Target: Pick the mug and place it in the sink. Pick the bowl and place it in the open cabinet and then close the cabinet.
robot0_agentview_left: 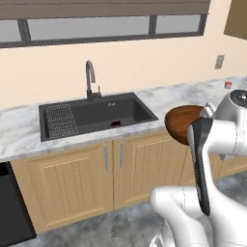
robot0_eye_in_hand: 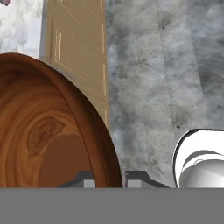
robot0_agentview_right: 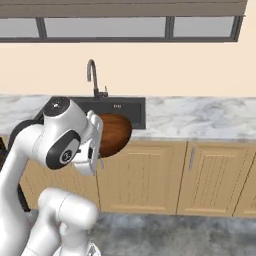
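pincer [robot0_eye_in_hand: 109,180] clenched on the rim of the bowl [robot0_eye_in_hand: 48,131], one finger each side of the edge, bowl tipped on its side. it hangs off the counter [robot0_agentview_left: 29,130] front, right of the sink [robot0_agentview_left: 96,116], over open floor [robot0_eye_in_hand: 166,78]. mug [robot0_agentview_left: 116,123] sits in the basin.

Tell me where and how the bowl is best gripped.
Grip the bowl by its thin rim, one fingertip outside the wall and the other inside. Its wide, shallow body is too broad to span. The claw already pinches the rim this way.
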